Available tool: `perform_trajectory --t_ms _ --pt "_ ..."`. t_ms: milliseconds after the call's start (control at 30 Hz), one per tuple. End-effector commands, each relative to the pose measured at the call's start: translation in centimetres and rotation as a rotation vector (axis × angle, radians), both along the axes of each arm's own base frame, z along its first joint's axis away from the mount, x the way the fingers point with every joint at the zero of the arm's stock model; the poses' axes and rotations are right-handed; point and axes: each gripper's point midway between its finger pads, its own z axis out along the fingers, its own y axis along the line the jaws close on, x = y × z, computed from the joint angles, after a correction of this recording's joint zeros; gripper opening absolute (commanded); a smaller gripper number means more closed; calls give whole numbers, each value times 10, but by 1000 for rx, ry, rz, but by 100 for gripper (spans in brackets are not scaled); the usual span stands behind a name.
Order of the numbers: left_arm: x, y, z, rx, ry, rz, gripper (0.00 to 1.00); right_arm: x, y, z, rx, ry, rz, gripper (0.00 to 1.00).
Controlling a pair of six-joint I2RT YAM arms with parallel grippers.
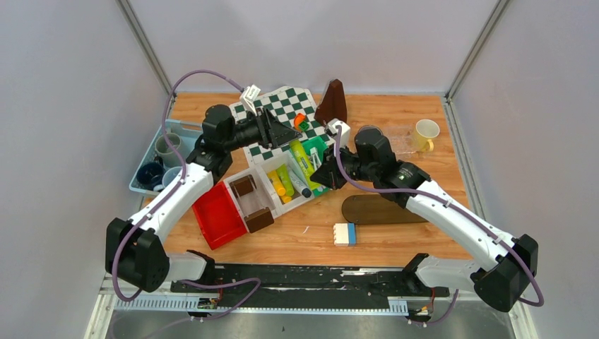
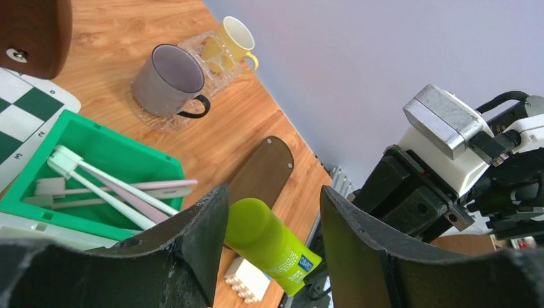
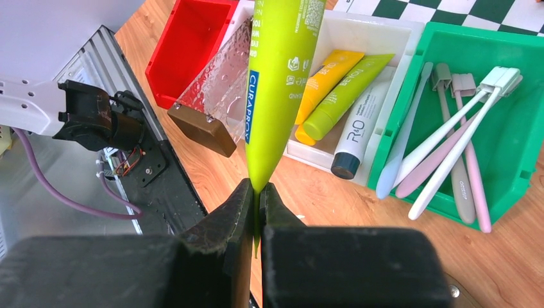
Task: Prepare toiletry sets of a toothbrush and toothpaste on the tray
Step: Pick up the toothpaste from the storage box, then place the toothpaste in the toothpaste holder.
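My right gripper point(image 3: 258, 192) is shut on the flat crimped end of a lime-green toothpaste tube point(image 3: 282, 77) and holds it in the air above the bins. In the top view this gripper point(image 1: 321, 173) points the tube point(image 1: 302, 157) toward my left gripper point(image 1: 286, 133). My left gripper point(image 2: 272, 199) is open, with the tube's cap end point(image 2: 266, 240) between its jaws, close to the left finger. Whitish and pink toothbrushes point(image 3: 449, 147) lie in a green bin point(image 2: 109, 144). A grey mug point(image 2: 170, 80) and a pale yellow mug point(image 2: 237, 38) stand on a clear tray point(image 2: 205, 51).
A white bin point(image 3: 385, 38) holds yellow, green and white tubes. A red bin point(image 1: 217, 214), a blue basket point(image 1: 145, 176) with mugs, a checkered board point(image 1: 282, 106), a brown oval board point(image 1: 381, 210) and a white-blue brick point(image 1: 345, 234) are on the table.
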Motion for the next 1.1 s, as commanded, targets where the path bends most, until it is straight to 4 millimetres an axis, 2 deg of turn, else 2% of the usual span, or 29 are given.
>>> perform_trajectory --t_ms 0,333,433,533,600,633,733,867,1000,1067 --pt "-5 -3 6 -41 1 -37 61 6 4 28 76 -97 13 0" --pt "1 0 -20 4 83 5 64 9 6 32 87 -108 15 0" --pt "7 2 -28 24 114 36 69 10 6 32 87 -110 18 0" --pt "9 0 -28 13 130 38 66 11 6 30 81 -109 12 0" --pt "7 -2 -25 -8 133 20 57 13 5 28 80 -104 7 0" --pt "7 -3 -23 -20 123 13 49 15 4 27 81 -99 2 0" --pt "2 -6 -16 -53 118 -15 32 18 3 24 103 -70 -2 0" --pt "-7 -4 -16 -87 125 -26 10 19 2 27 169 -22 20 0" --pt "-14 -1 -13 -128 129 -21 1 24 -1 33 257 28 43 0" --pt "-15 0 -12 -148 141 -4 0 28 -1 35 275 39 42 0"
